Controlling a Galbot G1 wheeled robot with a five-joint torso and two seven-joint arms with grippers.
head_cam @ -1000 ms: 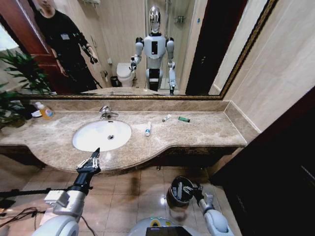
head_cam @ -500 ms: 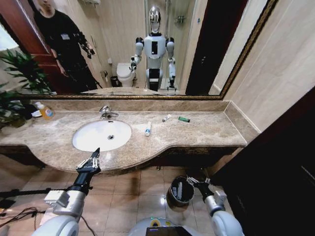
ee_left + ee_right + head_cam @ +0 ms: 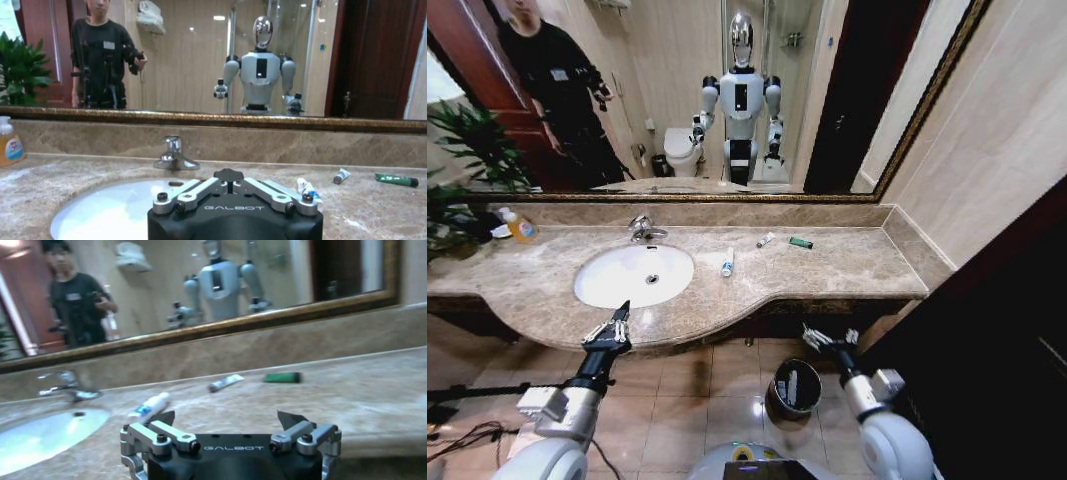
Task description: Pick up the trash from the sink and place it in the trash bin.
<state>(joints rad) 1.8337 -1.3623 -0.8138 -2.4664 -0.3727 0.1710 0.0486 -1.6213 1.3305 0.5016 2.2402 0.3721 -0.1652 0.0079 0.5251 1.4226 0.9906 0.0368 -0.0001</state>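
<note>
Three bits of trash lie on the countertop (image 3: 847,270) at mid-frame: a blue-marked tube (image 3: 727,263) just beside the sink (image 3: 634,275), a smaller tube (image 3: 766,240) and a green packet (image 3: 800,243) farther right. The trash bin (image 3: 793,388) stands on the floor at lower centre, a white piece inside. The right gripper (image 3: 828,338), spread and empty, hangs just above the bin; the left gripper (image 3: 607,328), fingers closed, waits at the counter's front edge

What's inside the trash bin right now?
One white tube stands against the inner wall of the bin. The black bottom around it is too dark to check for other pieces.
</note>
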